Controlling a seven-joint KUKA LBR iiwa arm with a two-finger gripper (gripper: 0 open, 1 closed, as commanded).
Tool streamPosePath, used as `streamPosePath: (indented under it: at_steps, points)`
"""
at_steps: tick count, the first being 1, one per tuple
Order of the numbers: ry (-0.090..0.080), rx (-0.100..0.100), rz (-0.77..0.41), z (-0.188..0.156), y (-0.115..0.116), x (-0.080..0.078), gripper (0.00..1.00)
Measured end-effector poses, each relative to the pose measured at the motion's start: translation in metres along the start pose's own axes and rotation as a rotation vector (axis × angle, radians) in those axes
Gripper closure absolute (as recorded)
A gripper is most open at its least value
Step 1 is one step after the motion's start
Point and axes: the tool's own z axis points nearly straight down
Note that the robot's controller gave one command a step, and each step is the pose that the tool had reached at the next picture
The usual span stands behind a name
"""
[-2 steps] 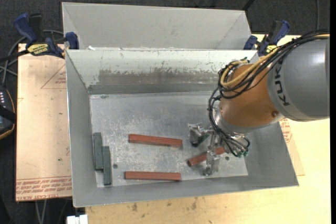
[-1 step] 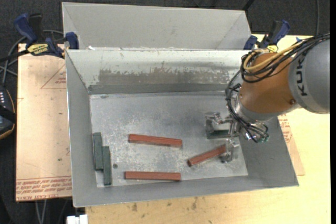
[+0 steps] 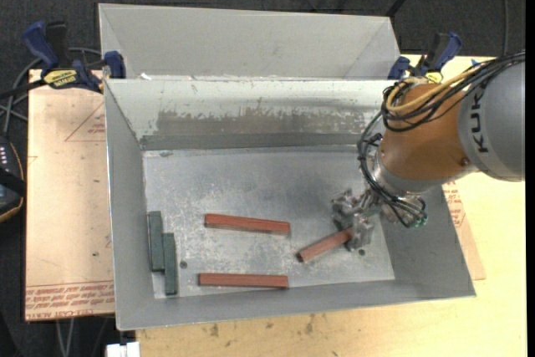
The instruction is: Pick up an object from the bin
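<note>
**Gripper (image 3: 358, 238) at the end of a short brown bar (image 3: 322, 247)**

Low over the floor of the grey bin (image 3: 251, 171), at about four o'clock from the floor's middle, the gripper is seen. It is carried by the arm's orange wrist cover (image 3: 422, 148), round which yellow and black cables (image 3: 418, 94) are looped. Whether the gripper is apart, together or clamped on anything cannot be told, since its tip is seen from above and is partly masked by its own body.

The short brown bar is met at the gripper's tip. It is a reddish-brown stick (the shortest of the three brown ones) and is laid aslant, its right end touching or lying just under the gripper and its free end pointed toward eight o'clock. Whether that right end is raised off the floor cannot be made out.

Further out, at nine o'clock from the gripper and well apart from it, a long brown bar (image 3: 247, 223) is laid almost level. A second long brown bar (image 3: 242, 281) is found nearer the front wall, at about seven o'clock from the floor's middle. By the left wall, at eight o'clock, two dark green bars (image 3: 155, 241) are set side by side lengthwise, touching each other, one shifted a little toward the front.
</note>
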Motion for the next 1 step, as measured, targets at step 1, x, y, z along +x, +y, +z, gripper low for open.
streamPosePath:
  at_steps: [1]
  points:
    - [-0.006, 0.003, -0.266, -0.1711, 0.0124, -0.0018, 1.0]
